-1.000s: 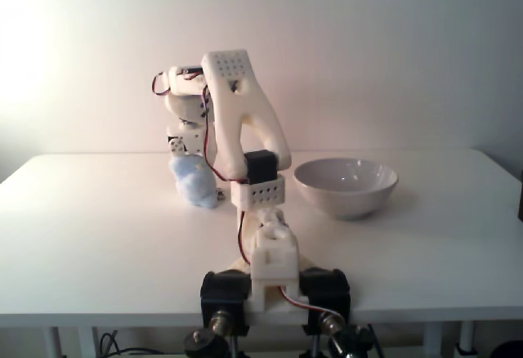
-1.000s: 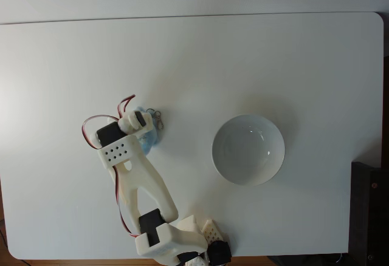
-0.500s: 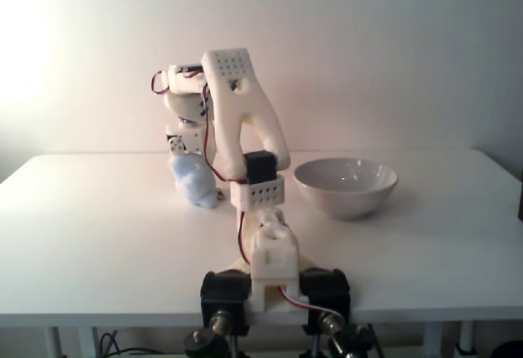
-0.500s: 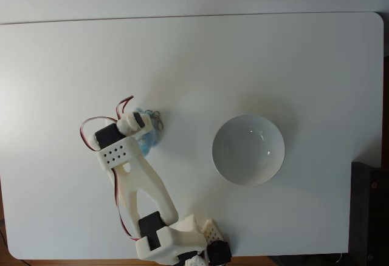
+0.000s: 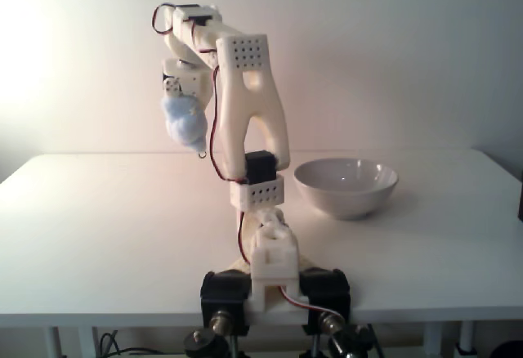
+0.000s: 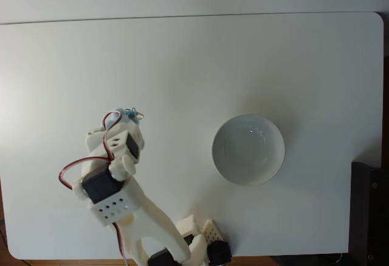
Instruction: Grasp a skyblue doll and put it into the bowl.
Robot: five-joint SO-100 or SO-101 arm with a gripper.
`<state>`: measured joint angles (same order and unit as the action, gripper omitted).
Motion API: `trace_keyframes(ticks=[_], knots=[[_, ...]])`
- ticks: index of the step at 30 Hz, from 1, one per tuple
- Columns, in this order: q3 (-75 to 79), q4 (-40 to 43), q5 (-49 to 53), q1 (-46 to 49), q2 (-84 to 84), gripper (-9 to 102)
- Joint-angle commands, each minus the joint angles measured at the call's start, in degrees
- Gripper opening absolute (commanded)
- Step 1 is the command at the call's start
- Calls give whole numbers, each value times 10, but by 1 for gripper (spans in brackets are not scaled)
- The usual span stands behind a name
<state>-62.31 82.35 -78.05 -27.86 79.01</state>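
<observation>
The skyblue doll [image 5: 185, 123] hangs well above the table in a fixed view from the front, held from above by my gripper [image 5: 178, 105], which is shut on it. A small metal ring dangles under the doll. In a fixed view from above, only a sliver of the doll [image 6: 126, 115] with its ring peeks out past the raised arm, and the gripper [image 6: 129, 122] is mostly covered by the wrist. The white bowl [image 5: 346, 185] stands empty on the table to the right of the arm, and from above the bowl [image 6: 248, 149] lies right of the doll.
The arm's base [image 5: 270, 280] is clamped at the table's near edge. A dark object [image 6: 369, 214] sits past the table's right edge [image 6: 382, 96].
The arm has risen sharply, lifting the doll off the table to high in the air. The bowl has not moved.
</observation>
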Motion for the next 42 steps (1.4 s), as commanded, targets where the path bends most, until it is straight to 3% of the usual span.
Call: trace_keyframes(ticks=[1,7,26,42], knots=[[11,21,2,15,67,0],[11,28,-1,69,142,0],[11,51,-10,383,214,1],[-59,52,-47,512,205,1]])
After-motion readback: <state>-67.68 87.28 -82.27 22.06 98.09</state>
